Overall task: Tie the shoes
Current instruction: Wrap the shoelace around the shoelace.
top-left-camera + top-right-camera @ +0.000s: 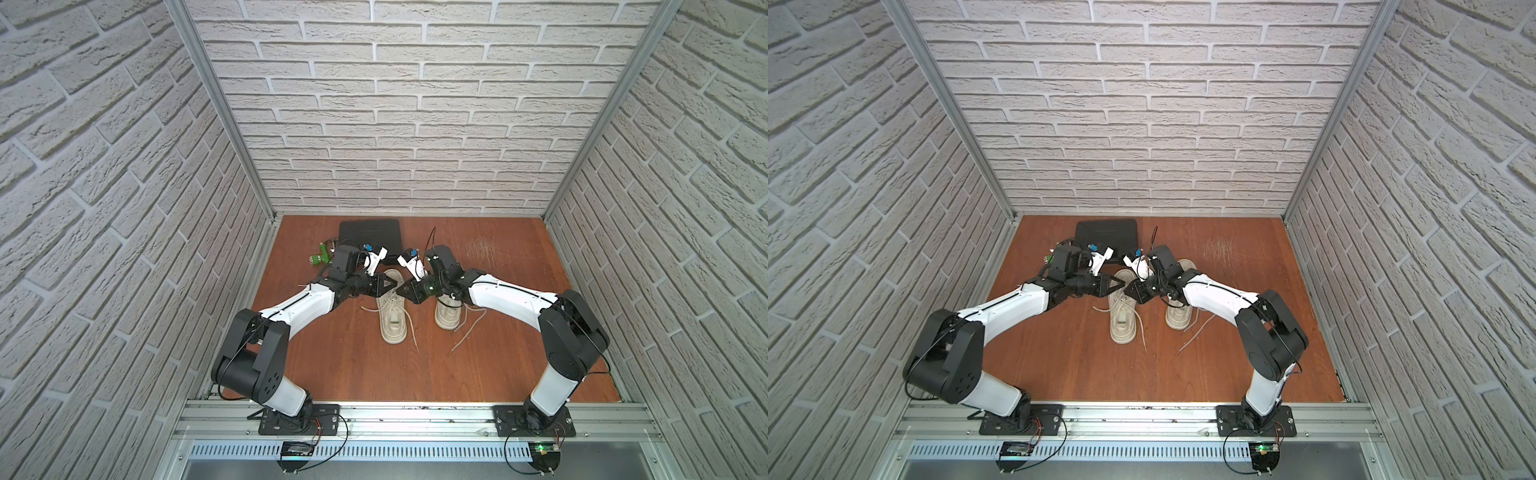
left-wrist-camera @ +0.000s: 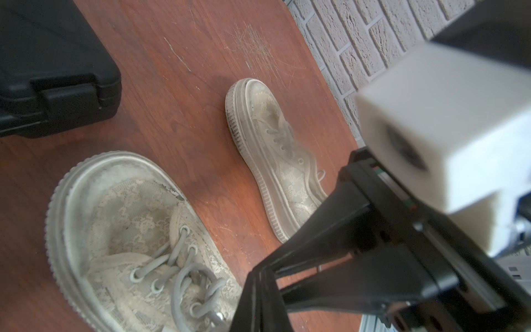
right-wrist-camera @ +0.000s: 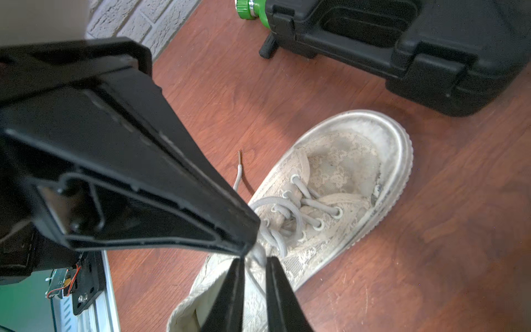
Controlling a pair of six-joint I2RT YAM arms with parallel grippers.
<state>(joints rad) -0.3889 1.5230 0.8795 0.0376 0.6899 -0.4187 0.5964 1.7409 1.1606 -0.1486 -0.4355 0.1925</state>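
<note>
Two worn beige shoes stand side by side on the wooden floor, in both top views: the left shoe point(image 1: 392, 320) point(image 1: 1121, 322) and the right shoe point(image 1: 448, 316) point(image 1: 1177, 318). Both grippers meet tip to tip over the left shoe's laces. My left gripper point(image 1: 394, 284) point(image 3: 249, 244) is shut on a bunched piece of cream lace point(image 3: 258, 253). My right gripper point(image 1: 402, 291) point(image 3: 255, 261) has its jaws a little apart, with a thin lace strand running between them. In the left wrist view the left shoe point(image 2: 129, 230) is close and the right shoe point(image 2: 273, 138) lies beyond.
A black plastic case point(image 1: 370, 235) point(image 3: 402, 43) lies just behind the shoes. A green tool point(image 1: 321, 258) sits left of it. Loose lace ends point(image 1: 469, 332) trail on the floor by the right shoe. Brick-pattern walls close in three sides.
</note>
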